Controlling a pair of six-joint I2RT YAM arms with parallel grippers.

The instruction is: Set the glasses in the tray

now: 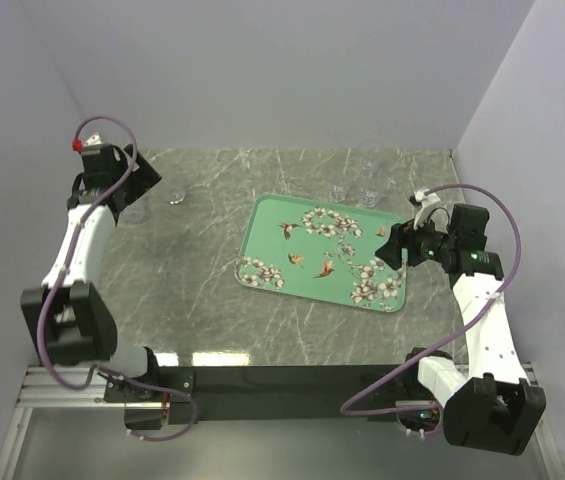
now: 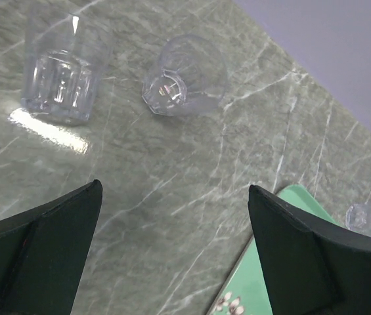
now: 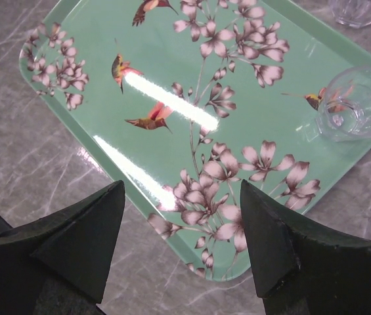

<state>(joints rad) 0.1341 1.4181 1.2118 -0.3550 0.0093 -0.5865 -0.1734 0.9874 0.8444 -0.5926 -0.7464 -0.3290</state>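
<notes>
The mint-green tray (image 1: 307,225) with blossoms and birds lies mid-table; it also shows in the right wrist view (image 3: 106,72). One clear glass (image 3: 356,104) stands on the tray near its far right corner. My right gripper (image 3: 182,187) is open and empty above the tray's near right rim, and it shows in the top view (image 1: 394,247). My left gripper (image 2: 175,187) is open and empty at the far left (image 1: 142,195), above bare table. Ahead of it stand an upright glass (image 2: 60,69) and a glass lying on its side (image 2: 185,77).
Three more clear glasses (image 1: 337,192) (image 1: 369,190) stand on the marble table behind the tray; one shows at the right wrist view's top edge (image 3: 359,10). White walls close in the back and both sides. The tray's corner (image 2: 283,262) lies right of my left fingers.
</notes>
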